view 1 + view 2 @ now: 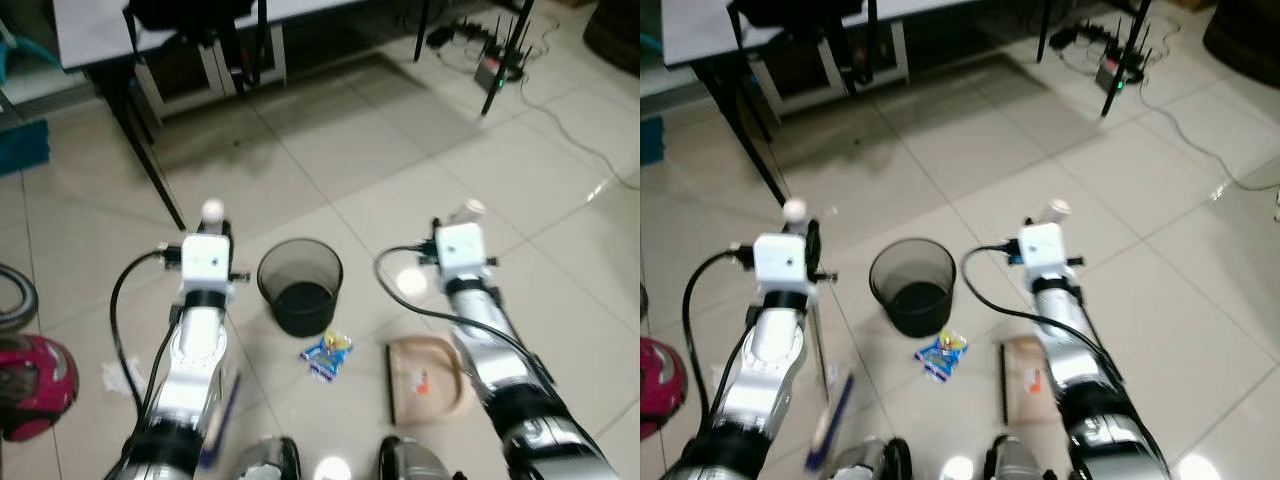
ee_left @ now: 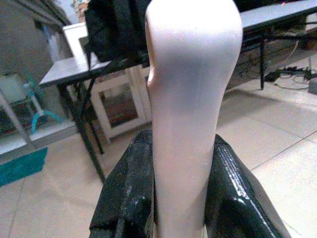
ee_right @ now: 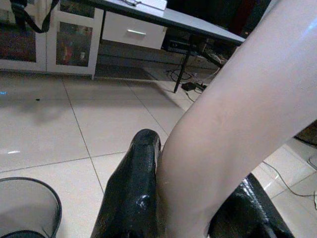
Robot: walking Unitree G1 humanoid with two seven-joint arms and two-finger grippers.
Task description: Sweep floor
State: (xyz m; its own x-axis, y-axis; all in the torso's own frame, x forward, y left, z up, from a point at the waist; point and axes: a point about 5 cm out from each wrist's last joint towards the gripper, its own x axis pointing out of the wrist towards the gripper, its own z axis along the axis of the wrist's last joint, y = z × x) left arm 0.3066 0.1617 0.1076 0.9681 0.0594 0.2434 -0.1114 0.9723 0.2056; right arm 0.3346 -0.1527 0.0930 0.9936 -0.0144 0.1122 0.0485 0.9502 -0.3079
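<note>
Sweeping not yet begun, judging by layout. Left gripper (image 2: 168,198) clamps pale broom handle (image 2: 190,99); right gripper (image 3: 190,198) clamps dustpan handle (image 3: 237,124). Blue wrapper (image 1: 327,355) lies on tile floor (image 1: 380,150) between black bin (image 1: 300,285) and tan dustpan (image 1: 430,385). Next: brush wrapper into pan.

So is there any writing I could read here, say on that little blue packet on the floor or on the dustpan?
None can be read.
Blue and yellow packet: printed, but too small and blurred to read.
Dustpan: a small orange mark, too blurred to tell.
Black bin: no label visible.
White handles in the left claw and right claw: plain, no text.
</note>
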